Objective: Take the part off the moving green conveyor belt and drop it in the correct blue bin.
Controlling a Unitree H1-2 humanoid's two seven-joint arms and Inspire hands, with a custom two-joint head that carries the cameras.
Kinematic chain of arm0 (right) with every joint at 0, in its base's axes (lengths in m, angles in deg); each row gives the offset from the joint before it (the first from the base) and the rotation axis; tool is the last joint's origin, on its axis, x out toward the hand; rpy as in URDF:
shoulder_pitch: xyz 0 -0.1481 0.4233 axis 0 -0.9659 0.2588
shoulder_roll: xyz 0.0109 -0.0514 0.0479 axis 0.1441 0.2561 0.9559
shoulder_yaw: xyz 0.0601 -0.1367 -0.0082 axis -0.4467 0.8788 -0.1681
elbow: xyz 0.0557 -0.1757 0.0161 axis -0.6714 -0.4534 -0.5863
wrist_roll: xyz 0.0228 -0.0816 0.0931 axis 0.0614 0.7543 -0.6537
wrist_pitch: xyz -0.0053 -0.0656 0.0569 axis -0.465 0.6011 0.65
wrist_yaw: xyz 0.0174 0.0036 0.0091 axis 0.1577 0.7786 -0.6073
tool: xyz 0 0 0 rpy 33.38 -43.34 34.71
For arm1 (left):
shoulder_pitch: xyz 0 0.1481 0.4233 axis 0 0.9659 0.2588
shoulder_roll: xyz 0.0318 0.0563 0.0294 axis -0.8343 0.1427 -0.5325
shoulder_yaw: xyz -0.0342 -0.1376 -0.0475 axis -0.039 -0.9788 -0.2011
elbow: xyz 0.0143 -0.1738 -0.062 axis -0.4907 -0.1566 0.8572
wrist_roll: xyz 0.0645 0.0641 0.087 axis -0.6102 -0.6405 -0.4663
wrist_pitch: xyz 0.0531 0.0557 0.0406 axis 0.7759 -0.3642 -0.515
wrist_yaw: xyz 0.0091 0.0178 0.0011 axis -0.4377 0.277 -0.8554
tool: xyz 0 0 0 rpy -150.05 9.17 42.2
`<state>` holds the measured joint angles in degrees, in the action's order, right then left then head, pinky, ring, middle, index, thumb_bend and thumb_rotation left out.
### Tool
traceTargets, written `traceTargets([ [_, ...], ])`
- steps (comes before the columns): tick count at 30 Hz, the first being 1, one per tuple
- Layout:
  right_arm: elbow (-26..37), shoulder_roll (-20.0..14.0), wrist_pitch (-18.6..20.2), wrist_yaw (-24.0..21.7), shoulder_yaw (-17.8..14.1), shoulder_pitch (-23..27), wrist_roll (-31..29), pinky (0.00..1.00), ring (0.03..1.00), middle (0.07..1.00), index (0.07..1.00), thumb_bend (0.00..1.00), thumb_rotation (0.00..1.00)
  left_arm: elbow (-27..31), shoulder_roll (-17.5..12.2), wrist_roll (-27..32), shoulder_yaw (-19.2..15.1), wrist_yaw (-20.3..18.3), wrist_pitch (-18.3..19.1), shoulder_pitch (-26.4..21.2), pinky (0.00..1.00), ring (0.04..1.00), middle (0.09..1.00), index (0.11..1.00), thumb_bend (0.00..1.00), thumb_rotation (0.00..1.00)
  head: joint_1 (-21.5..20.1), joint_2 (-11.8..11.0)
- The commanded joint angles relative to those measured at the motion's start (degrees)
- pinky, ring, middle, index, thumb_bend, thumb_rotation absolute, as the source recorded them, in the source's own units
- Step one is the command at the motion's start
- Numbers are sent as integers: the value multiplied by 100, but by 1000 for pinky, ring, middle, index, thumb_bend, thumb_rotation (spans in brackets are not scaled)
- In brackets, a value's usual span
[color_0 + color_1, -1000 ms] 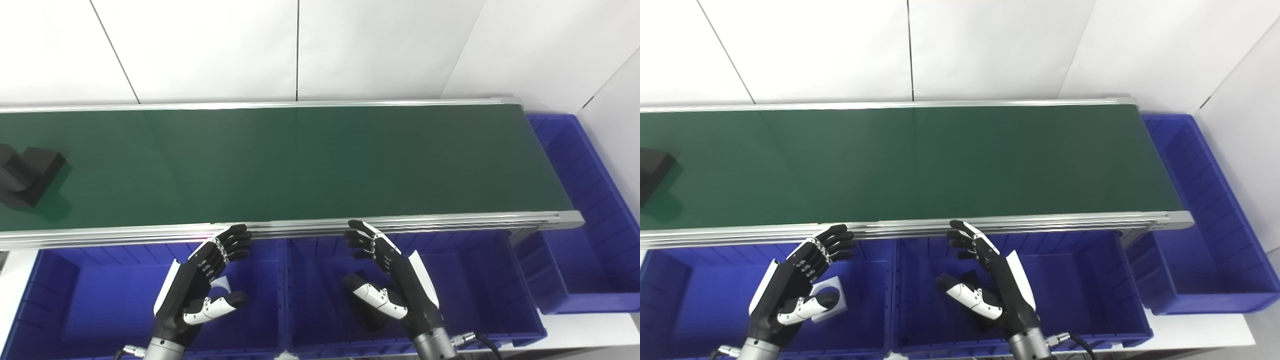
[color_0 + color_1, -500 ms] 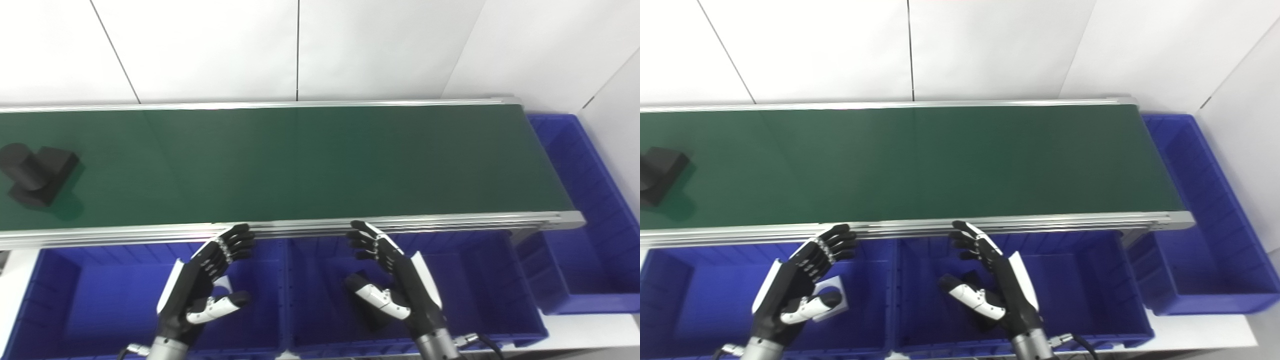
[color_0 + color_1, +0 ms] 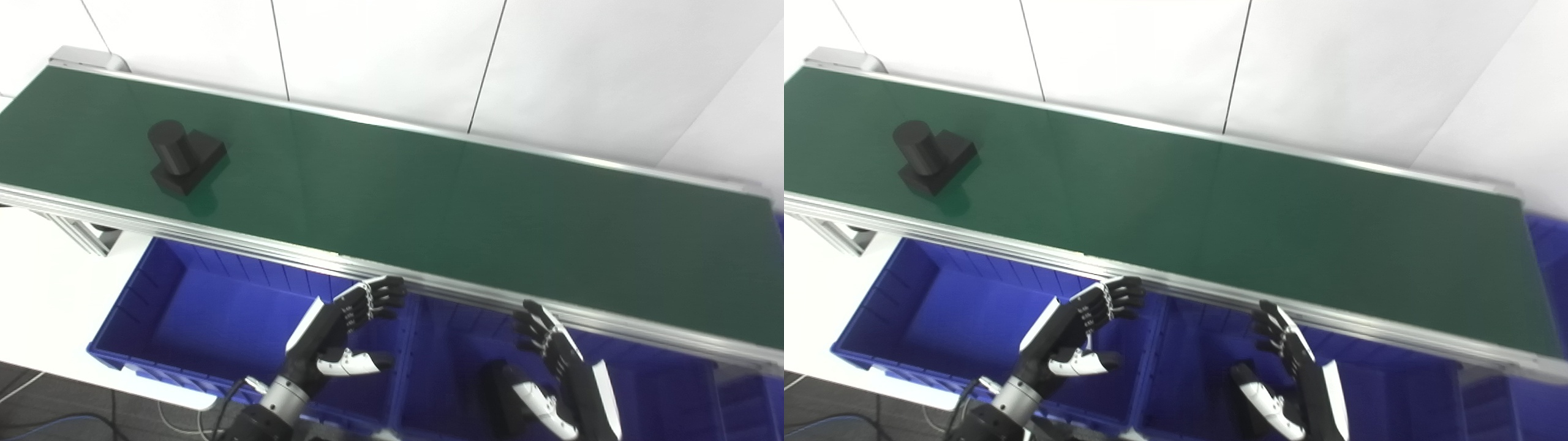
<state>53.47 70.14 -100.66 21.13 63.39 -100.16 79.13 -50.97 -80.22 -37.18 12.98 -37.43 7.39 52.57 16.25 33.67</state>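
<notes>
A matte black part [image 3: 182,156], a cylinder on a block, sits on the smooth green belt [image 3: 429,208]; both the left hand [image 3: 340,334] and right hand [image 3: 557,380] hover open and empty over blue plastic bins [image 3: 184,300].

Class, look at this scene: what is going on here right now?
A black part rides on the green conveyor belt, toward its left end. Nothing holds it. The robot's left hand and right hand are both open, hovering over the blue bins below the belt's near edge, apparently waiting for the part.
</notes>
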Motion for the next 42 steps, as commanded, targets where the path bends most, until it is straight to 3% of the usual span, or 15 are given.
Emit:
traceTargets([
  [1,-1,-6,-450,-14,-40,86,-50,718,794,823,879,541,578,54,47,-74,41,72,-202,-66,721,764,791,797,936,448,6,-10],
  [20,-635,19,-846,7,-169,297,-91,716,800,825,892,541,572,-728,159,-167,64,227,-495,-371,686,736,767,766,978,395,413,-985],
  [34,196,17,-837,-129,-125,602,-143,667,764,790,858,590,543,-905,158,-136,45,232,-497,-528,672,723,756,757,984,366,438,-1019],
  [42,896,188,-211,-199,-141,1023,73,637,756,794,852,596,524,-913,160,-154,45,235,-501,-560,673,723,758,760,983,356,416,-969],
])
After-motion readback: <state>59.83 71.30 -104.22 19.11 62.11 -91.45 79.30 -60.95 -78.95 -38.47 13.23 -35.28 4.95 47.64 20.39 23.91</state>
